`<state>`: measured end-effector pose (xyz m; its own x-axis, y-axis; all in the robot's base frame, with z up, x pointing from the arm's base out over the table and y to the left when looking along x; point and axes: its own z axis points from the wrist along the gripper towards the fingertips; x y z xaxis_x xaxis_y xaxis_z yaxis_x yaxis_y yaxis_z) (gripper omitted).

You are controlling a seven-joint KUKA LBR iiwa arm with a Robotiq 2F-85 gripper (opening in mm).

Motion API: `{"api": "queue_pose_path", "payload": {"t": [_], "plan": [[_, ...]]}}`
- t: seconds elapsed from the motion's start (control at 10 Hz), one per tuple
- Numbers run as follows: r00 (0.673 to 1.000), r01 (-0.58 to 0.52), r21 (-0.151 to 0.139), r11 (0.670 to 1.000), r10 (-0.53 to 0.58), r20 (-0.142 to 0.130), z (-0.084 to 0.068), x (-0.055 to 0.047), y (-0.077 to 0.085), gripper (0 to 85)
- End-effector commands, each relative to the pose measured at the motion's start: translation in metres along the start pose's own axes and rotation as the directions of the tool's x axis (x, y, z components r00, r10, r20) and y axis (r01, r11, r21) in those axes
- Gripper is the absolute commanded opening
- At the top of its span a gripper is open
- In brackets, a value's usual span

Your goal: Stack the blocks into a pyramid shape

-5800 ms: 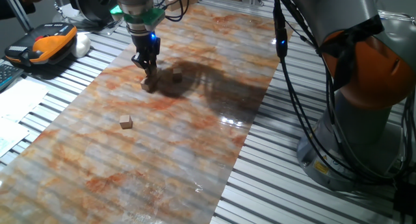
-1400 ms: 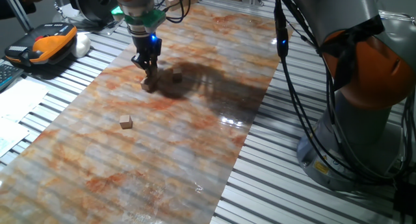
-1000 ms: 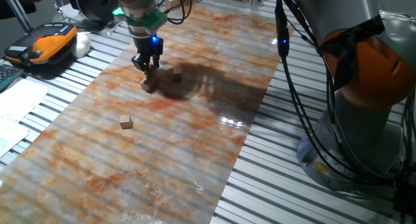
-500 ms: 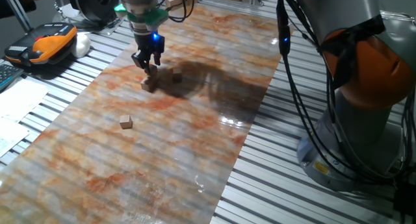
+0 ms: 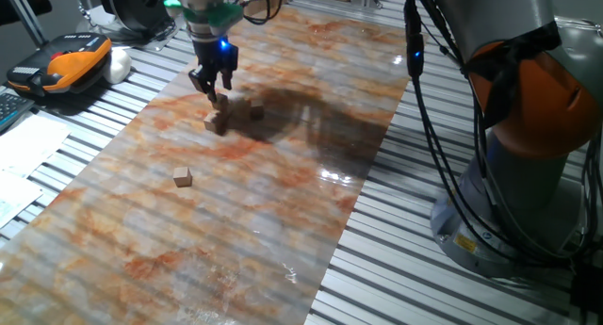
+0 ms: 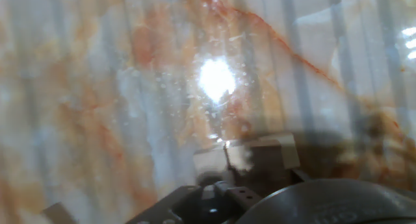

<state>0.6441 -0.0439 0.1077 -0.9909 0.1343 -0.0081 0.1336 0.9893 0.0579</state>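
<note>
A robot gripper (image 5: 213, 91) hangs over the far left part of a marbled orange and grey table (image 5: 283, 203), pointing down. Its two dark fingers (image 5: 202, 84) are slightly apart and hold nothing; a blue light glows on the hand just above them. Directly below the fingertips, not touching them, sits a small cluster of blocks (image 5: 218, 119), light-brown wooden cubes packed together with at least one stacked on others; how many are in the cluster cannot be told. A single block (image 5: 256, 110) lies just to the right of the cluster, apart from it. Another lone block (image 5: 183, 177) lies nearer and to the left, well apart from the rest. The arm's large orange and grey base (image 5: 528, 127) stands to the right of the table. The hand view is blurred: it shows the marbled surface with a bright glare spot and a pale block (image 6: 250, 158) just above dark parts of the hand at the bottom edge.
</note>
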Motion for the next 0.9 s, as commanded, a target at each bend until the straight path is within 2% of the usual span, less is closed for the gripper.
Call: {"api": "queue_pose_path", "payload": {"t": [0.0,0.3,0.4,0.6,0.8], "plan": [[1.000,-0.005,-0.013,1.000,0.005,-0.011,-0.006,0.001,0.005,34.0],[0.999,-0.021,-0.010,1.000,0.021,-0.041,-0.012,0.001,0.032,34.0],[0.998,-0.036,0.004,0.999,0.036,-0.042,-0.012,0.002,0.043,34.0],[0.997,-0.072,0.023,0.997,0.073,-0.018,-0.007,0.008,0.066,34.0],[0.993,-0.116,0.033,0.993,0.115,0.023,0.003,0.017,0.086,34.0]]}}
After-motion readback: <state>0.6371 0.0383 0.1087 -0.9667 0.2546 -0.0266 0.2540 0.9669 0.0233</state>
